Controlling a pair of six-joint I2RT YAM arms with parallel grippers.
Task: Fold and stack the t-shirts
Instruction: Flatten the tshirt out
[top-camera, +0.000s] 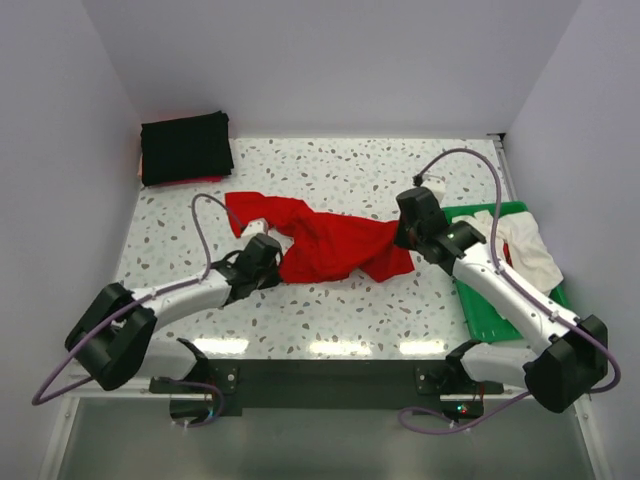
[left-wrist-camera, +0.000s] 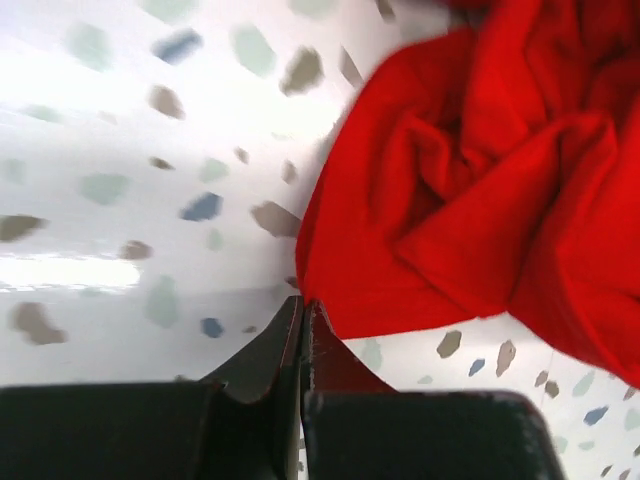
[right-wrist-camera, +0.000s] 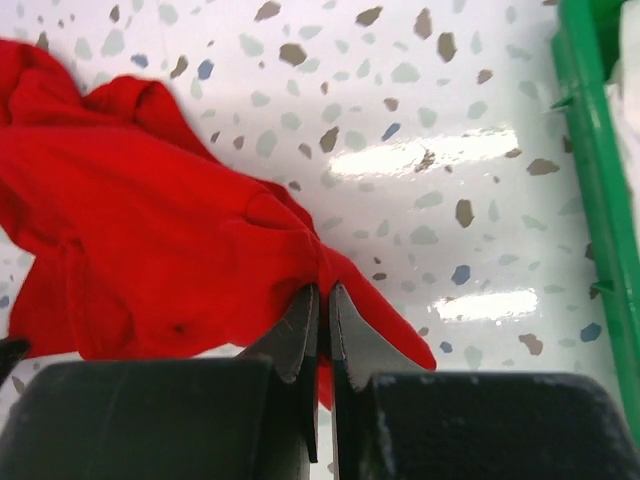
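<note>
A bright red t-shirt (top-camera: 330, 240) lies crumpled at the middle of the speckled table. My left gripper (top-camera: 268, 250) is at its left edge. In the left wrist view the jaws (left-wrist-camera: 303, 305) are shut, with a corner of the red cloth (left-wrist-camera: 480, 200) pinched at their tips. My right gripper (top-camera: 410, 235) is at its right end. In the right wrist view it (right-wrist-camera: 322, 292) is shut on a fold of the red shirt (right-wrist-camera: 150, 230). A folded black t-shirt (top-camera: 186, 147) lies at the back left. A whitish t-shirt (top-camera: 525, 245) lies rumpled at the right.
A green plastic tray (top-camera: 490, 310) stands at the right edge under the whitish shirt; its rim (right-wrist-camera: 590, 180) shows in the right wrist view. A thin red edge (top-camera: 195, 182) shows under the black shirt. White walls close the table at back and sides.
</note>
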